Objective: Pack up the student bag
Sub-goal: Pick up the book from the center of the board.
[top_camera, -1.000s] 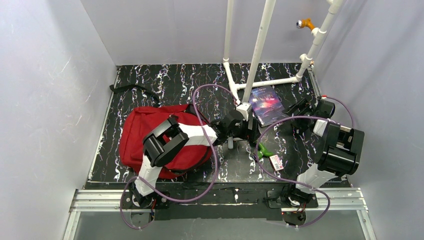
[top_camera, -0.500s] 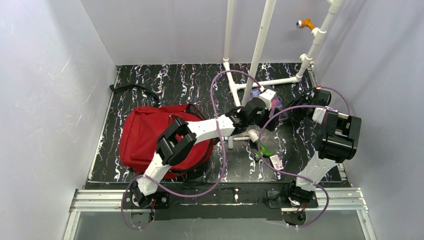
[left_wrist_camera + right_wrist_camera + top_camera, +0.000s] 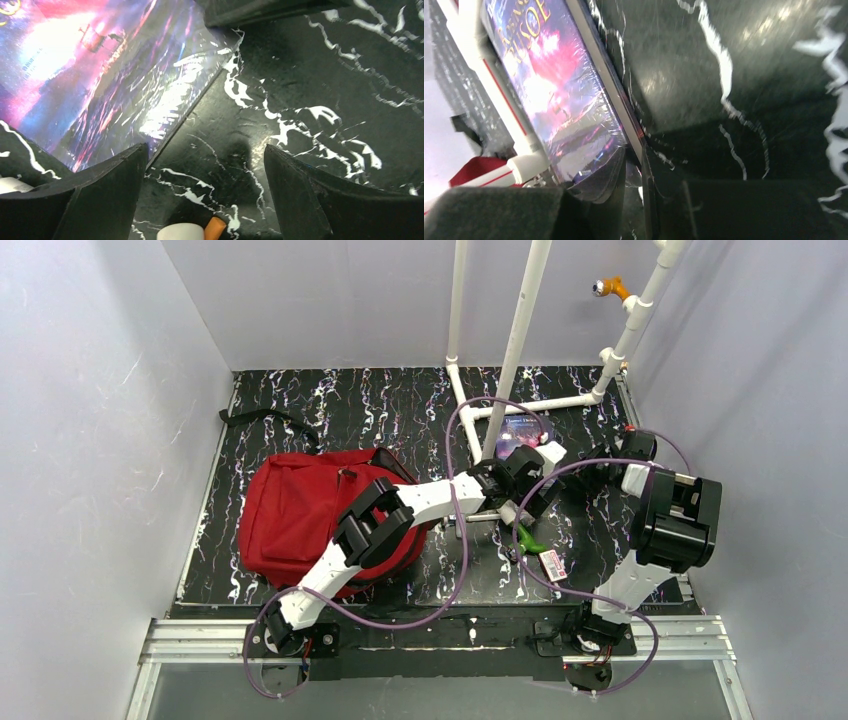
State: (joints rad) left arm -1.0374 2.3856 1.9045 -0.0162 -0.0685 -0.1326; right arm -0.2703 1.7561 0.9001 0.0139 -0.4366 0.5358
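The student bag (image 3: pixel 300 520), a red backpack, lies at the table's left with my left arm reaching across it. A shiny purple book (image 3: pixel 520 430) lies flat by the white pipes. My left gripper (image 3: pixel 535 475) hovers open just off the book's (image 3: pixel 100 75) near corner, its fingers (image 3: pixel 105 195) straddling bare tabletop and its midpoint (image 3: pixel 205 165) over the table. My right gripper (image 3: pixel 592 465) is at the book's right edge. In the right wrist view its jaws (image 3: pixel 634 150) pinch the edge of the book (image 3: pixel 559 95), one finger (image 3: pixel 599 175) on the cover and the other beneath.
A white pipe frame (image 3: pixel 515 340) rises behind the book. A white, orange-tipped glue bottle lies under the left gripper. A green item (image 3: pixel 530 540) and a tagged card (image 3: pixel 553 563) lie nearer the front. A black strap (image 3: pixel 265 418) lies at the back left.
My left arm has stretched right, from the table's middle to the book's corner. My right gripper has closed on the book's right edge.
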